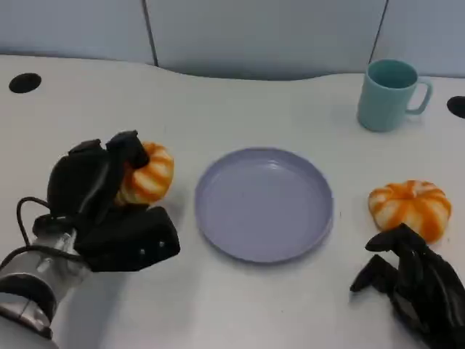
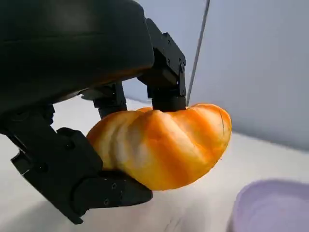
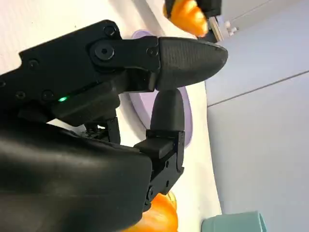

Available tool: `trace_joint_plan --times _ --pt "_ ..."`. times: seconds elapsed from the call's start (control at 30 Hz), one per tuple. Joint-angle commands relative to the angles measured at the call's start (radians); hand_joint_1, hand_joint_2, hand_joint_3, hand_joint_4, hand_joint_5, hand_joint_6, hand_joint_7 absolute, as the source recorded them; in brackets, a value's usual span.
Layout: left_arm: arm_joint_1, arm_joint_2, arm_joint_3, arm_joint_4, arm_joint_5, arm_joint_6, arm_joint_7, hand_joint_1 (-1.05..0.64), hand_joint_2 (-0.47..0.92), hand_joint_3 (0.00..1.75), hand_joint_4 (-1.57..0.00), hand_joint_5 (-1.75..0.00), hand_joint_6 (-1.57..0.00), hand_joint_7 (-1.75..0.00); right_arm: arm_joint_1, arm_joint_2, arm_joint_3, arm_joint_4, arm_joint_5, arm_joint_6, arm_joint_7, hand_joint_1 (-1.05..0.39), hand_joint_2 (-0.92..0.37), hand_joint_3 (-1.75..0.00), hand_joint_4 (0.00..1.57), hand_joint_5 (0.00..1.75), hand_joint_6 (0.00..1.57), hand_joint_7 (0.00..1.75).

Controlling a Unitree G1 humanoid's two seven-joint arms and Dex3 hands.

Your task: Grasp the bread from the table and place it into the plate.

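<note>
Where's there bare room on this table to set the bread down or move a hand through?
The purple plate is bare inside. Free tabletop lies between the plate and the teal mug, and along the near edge between both hands. Crowded: the left hand holds one bread; the right hand sits just before the second bread.

White table with black grommet holes, pale grey panelled wall behind

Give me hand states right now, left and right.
Left hand: holding a bread roll, plainly gripped in the left wrist view.
Right hand: shut, holding nothing, beside the other bread roll.
</note>
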Motion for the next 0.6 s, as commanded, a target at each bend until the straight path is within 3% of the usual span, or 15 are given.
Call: trace_joint_plan --times 0.03,0.23,0.4,0.53,0.6 --pt "-0.010 0.027 0.029 -0.014 -0.022 -0.056 0.015 -0.04 0.58 0.91 -0.71 -1.75 -0.54 -1.75 -0.002 -0.015 -0.007 0.000 0.011 0.010 0.007 -0.46 -0.92 -0.49 0.45 1.75 0.36 1.60" --pt "-0.033 0.045 0.037 -0.036 -0.026 -0.134 -0.022 -0.02 0.45 1.13 -0.74 -1.75 -0.60 -1.75 -0.002 -0.015 -0.005 0.002 -0.004 0.002 -0.007 -0.46 -0.92 -0.49 0.46 1.75 0.36 1.60" --pt "-0.098 0.048 0.031 -0.051 -0.049 -0.200 -0.276 -0.06 0.47 1.14 -0.74 -1.75 -0.65 -1.75 0.001 -0.018 -0.002 -0.003 -0.007 0.014 -0.011 -0.46 -0.92 -0.49 0.47 1.75 0.37 1.61" --pt "-0.146 0.033 0.009 -0.067 -0.019 -0.230 -0.308 -0.09 0.46 1.10 -0.76 -1.75 -0.71 -1.66 -0.006 -0.018 -0.005 0.010 0.001 0.016 -0.001 -0.46 -0.92 -0.49 0.45 1.75 0.36 1.60" --pt "-0.162 0.026 0.000 -0.069 -0.007 -0.239 -0.305 -0.12 0.45 1.12 -0.78 -1.75 -0.69 -1.72 -0.009 -0.018 -0.005 0.018 0.000 0.010 0.002 -0.46 -0.92 -0.49 0.45 1.75 0.36 1.60"
